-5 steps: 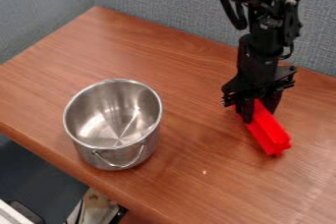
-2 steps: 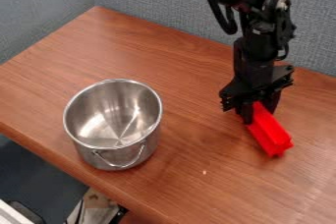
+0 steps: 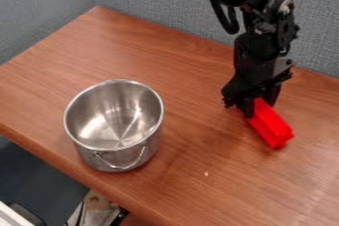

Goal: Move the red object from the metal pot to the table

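One pot [image 3: 115,123], one block [image 3: 271,126], one arm on the table [image 3: 159,52]. Table is reddish-brown wood grain, smooth, with a rounded near edge. At left sits the pot: round, shiny steel, straight sides, small handle at its near rim, inside bare and reflecting the light. Well apart to its right, the block: bright red, plastic-looking, elongated bar with squared edges, lying flat on the wood, long axis running toward the near right. The block is out of the pot and on the table.

Above the block's far end stands the gripper [image 3: 252,102], black, pointing straight down, arm rising behind it in dark jointed segments. Fingers straddle the bar's upper end at a narrow, part-open spread; whether the pads press the red plastic or merely flank it, I cannot tell.

Against the frame a second ago: gripper and the block's far end sit slightly farther left, and the bar has swung a little. Pot unchanged.
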`<state>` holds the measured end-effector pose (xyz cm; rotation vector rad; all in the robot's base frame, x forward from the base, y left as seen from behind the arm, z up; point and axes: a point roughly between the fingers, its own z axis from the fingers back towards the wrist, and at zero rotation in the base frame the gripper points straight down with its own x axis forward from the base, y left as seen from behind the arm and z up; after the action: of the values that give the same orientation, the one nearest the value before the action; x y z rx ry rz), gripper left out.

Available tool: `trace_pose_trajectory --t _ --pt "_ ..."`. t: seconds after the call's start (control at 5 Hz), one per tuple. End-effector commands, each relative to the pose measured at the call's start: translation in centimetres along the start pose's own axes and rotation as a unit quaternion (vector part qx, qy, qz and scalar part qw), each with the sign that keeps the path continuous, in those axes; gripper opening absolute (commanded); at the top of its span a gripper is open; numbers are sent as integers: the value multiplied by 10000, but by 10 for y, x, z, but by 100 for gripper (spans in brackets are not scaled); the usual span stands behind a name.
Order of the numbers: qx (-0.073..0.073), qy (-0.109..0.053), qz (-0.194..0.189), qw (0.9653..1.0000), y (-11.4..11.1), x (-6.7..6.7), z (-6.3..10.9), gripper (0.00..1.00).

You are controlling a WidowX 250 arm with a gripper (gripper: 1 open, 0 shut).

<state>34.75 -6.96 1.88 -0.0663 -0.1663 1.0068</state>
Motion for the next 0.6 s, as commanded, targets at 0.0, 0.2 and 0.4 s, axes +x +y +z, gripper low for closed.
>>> trace_pose_trajectory --t 0.0,0.2,0.4 --pt "745 140 -27 9971 33 2 -32 0" --pt "867 169 -113 9960 34 2 -28 0" --pt "885 73 -554 9945 38 14 -29 0"
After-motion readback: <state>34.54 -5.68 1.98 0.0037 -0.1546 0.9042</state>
